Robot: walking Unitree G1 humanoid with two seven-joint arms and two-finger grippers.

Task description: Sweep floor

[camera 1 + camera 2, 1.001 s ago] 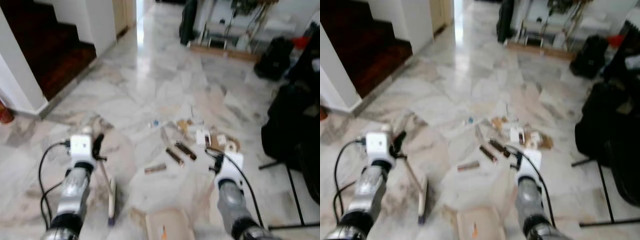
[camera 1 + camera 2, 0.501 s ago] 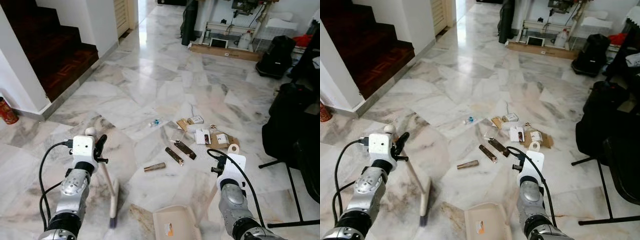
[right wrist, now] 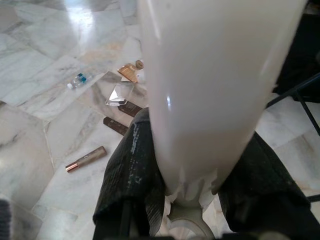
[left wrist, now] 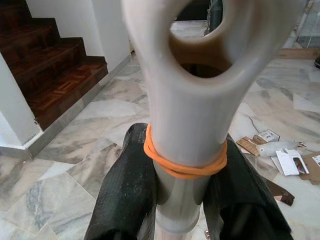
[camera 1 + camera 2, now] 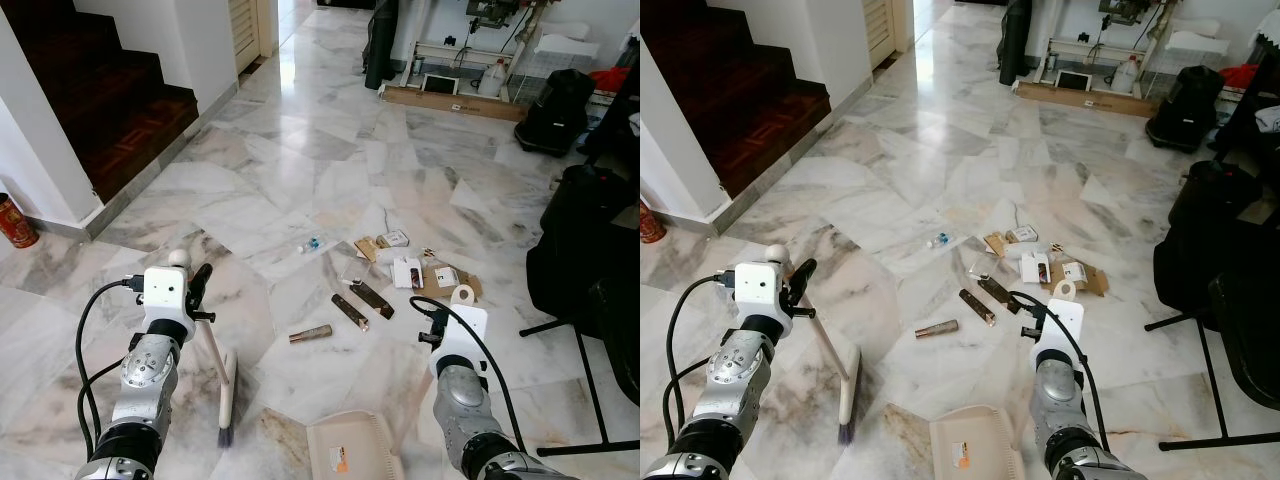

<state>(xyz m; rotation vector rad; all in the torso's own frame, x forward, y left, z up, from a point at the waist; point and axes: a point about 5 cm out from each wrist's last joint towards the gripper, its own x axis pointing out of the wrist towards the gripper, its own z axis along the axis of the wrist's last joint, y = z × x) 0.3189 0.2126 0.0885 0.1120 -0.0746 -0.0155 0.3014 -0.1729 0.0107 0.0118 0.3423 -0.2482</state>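
Observation:
My left gripper (image 4: 185, 200) is shut on the pale handle of a small broom (image 4: 187, 125), which has an orange rubber band around it. The broom's head (image 5: 228, 395) rests on the marble floor in front of me at the left. My right gripper (image 3: 192, 185) is shut on the white handle of a beige dustpan (image 5: 350, 445), which lies on the floor between my arms. Beyond them litter is scattered: a brown tube (image 5: 310, 333), two dark wrappers (image 5: 350, 311), a small bottle (image 5: 312, 244), and cardboard and paper scraps (image 5: 420, 272).
A dark wooden staircase (image 5: 90, 90) and a white wall corner (image 5: 30, 150) stand at the left, with a red can (image 5: 12, 222) at its foot. Black bags (image 5: 590, 260) and a black stand's legs (image 5: 590, 390) crowd the right. Open marble floor (image 5: 300, 150) stretches ahead.
A second ago the picture was blurred and has since steadied as the camera settled. Both grippers keep their holds; broom and dustpan sit about where they were.

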